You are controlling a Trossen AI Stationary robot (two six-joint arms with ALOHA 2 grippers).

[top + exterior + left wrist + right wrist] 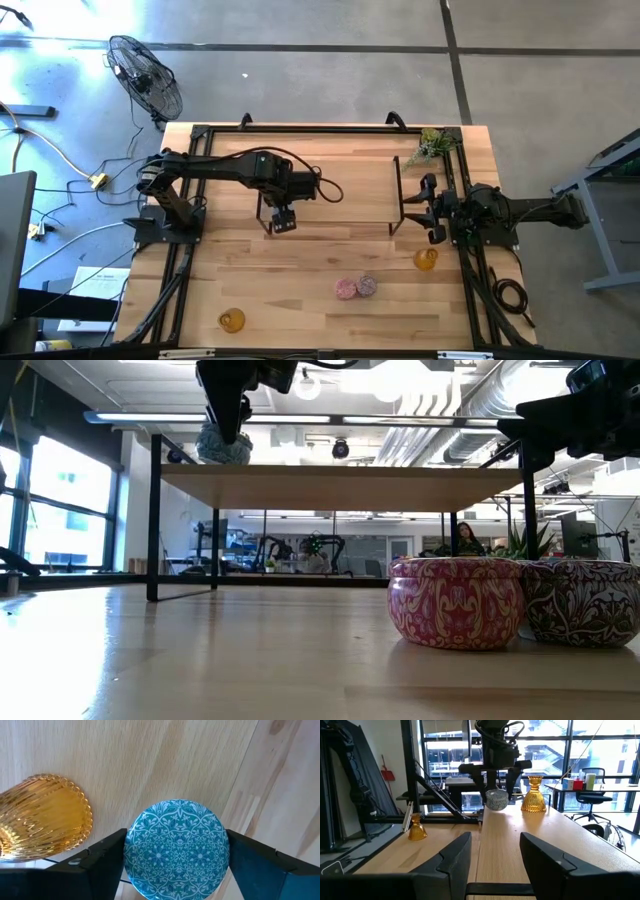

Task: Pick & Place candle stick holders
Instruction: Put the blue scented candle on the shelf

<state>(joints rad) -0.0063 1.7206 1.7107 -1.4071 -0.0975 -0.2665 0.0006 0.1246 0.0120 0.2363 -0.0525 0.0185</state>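
My left gripper (283, 218) is over the near left corner of the raised wooden shelf (350, 170), opening around the blue patterned holder (176, 851). An amber glass holder (40, 822) stands on the shelf beside it. The pink holder (346, 289) and the purple holder (368, 285) stand side by side on the table near its front. One amber holder (232, 320) stands at the front left and another (426, 260) at the right. My right gripper (430, 212) is open and empty at the shelf's right end. My left gripper is letting go of the blue holder at opposite sides of its round wall (132, 851) between its two fingers. The fingers come from above, pointing down. The holder sits upright, top up, at the shelf's top (222, 450). Whether it rests on the shelf, I cannot tell.
The shelf stands on thin black legs (153, 520) above the table, with open room under it. A green plant sprig (430, 147) lies at the far right corner. A fan (145, 75) stands on the floor beyond the far left corner.
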